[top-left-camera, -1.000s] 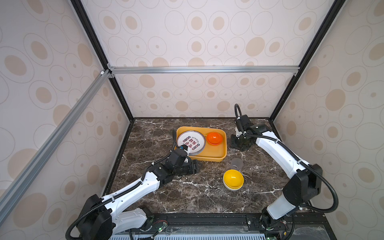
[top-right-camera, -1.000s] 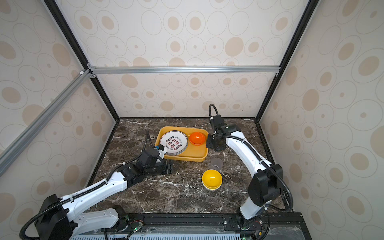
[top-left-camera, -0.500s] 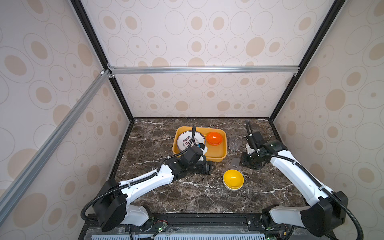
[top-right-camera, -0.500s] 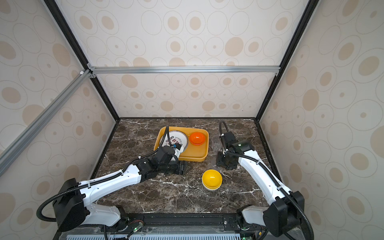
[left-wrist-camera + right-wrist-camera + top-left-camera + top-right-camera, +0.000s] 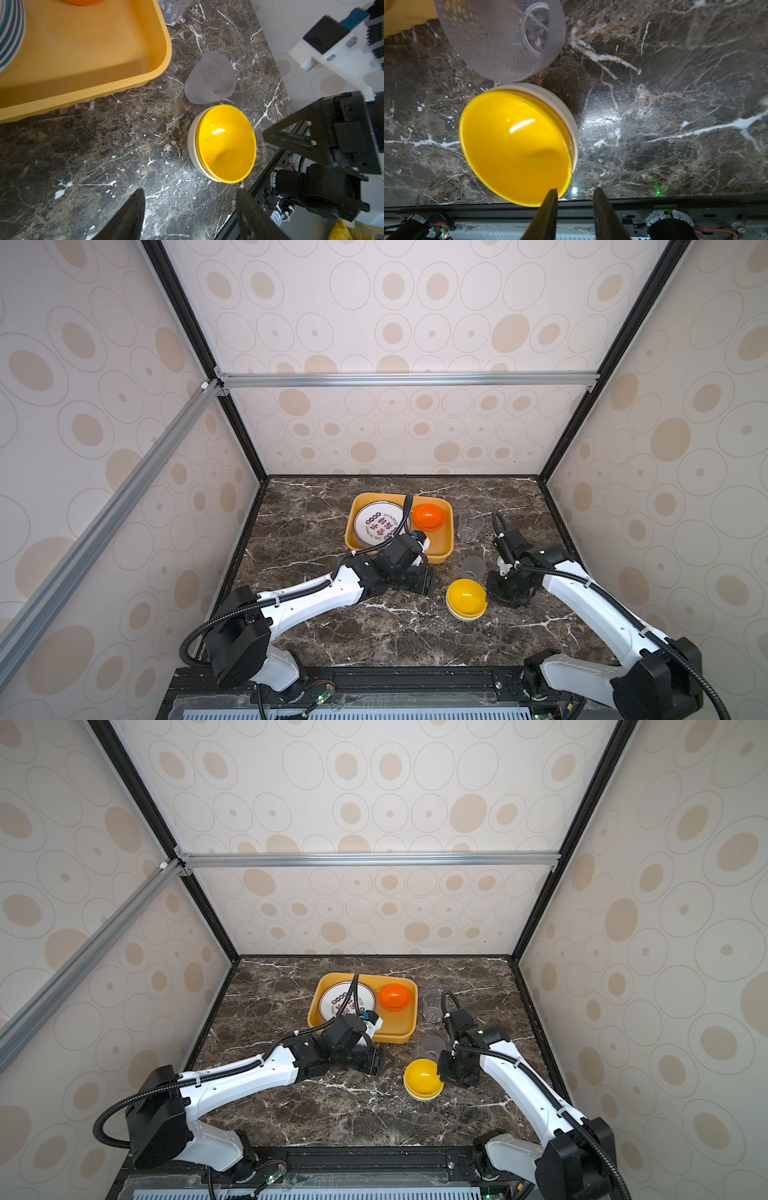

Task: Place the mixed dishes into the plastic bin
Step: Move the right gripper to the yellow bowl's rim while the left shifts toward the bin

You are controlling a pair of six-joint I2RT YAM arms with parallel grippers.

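Two nested plastic bowls, glossy yellow bowl (image 5: 515,145) in off-white bowl (image 5: 566,116), look light, stiff, slippery; narrowly parted right gripper (image 5: 575,190) hovers above and beside their rim, empty; left gripper (image 5: 190,190) gapes, empty.

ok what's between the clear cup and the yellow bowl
A frosted cup sits between them. It is close behind the yellow bowl and well apart from the clear cup. Both top views show it.

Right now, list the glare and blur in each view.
Left wrist view: bright highlight on the yellow bowl. Right wrist view: bowl glints too, marble table shines beside it, frosted cup slightly soft. Both top views: even light, no harsh glare.
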